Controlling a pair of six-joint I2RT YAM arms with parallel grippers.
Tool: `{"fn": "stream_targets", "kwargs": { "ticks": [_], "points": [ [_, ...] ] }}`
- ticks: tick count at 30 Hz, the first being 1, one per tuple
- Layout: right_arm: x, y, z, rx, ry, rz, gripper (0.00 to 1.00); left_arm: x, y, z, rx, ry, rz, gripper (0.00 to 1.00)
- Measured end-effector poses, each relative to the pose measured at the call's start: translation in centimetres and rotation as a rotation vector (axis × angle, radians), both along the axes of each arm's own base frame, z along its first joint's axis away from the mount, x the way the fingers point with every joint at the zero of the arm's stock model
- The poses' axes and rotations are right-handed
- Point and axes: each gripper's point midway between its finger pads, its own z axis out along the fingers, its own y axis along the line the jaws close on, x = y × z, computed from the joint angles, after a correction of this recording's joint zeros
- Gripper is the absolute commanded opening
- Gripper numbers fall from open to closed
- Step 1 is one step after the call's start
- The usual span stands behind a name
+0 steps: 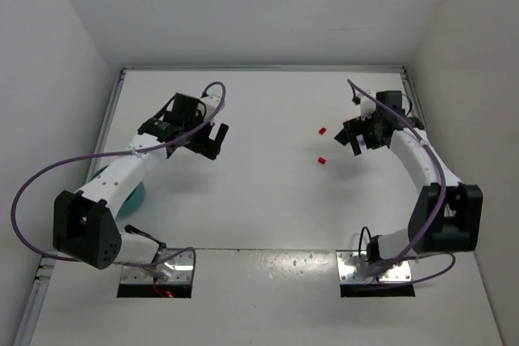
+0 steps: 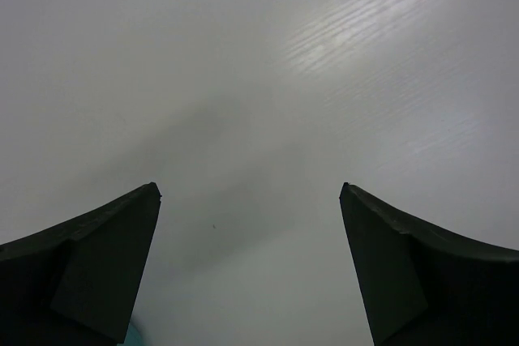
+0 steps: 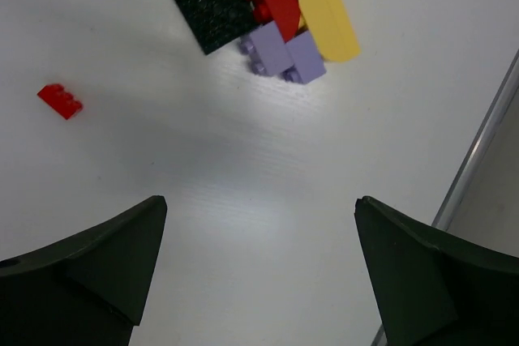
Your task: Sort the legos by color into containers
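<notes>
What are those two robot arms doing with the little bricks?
They are meant to sort bricks by color, but nothing has been picked up yet. The left gripper and the right gripper are both open and empty. The right gripper hangs close to a clump of bricks, red, yellow, purple and dark, and two loose red bricks lie off to the side. The teal bowl sits half hidden under the left arm, so its inside cannot be seen.

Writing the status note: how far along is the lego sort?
Done: nothing visibly; the teal bowl sits mostly hidden under the left arm. In hand: nothing, left gripper and right gripper open, empty. Left: two red bricks loose on the table, plus a red, purple, yellow and dark cluster.
</notes>
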Motion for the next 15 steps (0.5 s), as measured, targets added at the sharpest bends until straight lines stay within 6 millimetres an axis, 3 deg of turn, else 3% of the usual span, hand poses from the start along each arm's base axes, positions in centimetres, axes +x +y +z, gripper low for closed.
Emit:
{"fn": "stream_targets", "kwargs": {
  "ticks": [8,15],
  "points": [
    [6.3,-1.8,-0.5,0.012,0.096,0.176,1.00,-1.3,-2.8,0.3,-0.094,0.022,-0.188,1.00],
    [8.6,-2.7,-2.5,0.068,0.211,0.308,1.00,-1.3,-4.0,-0.1,-0.125,0.054,-0.245,1.00]
  ]
}}
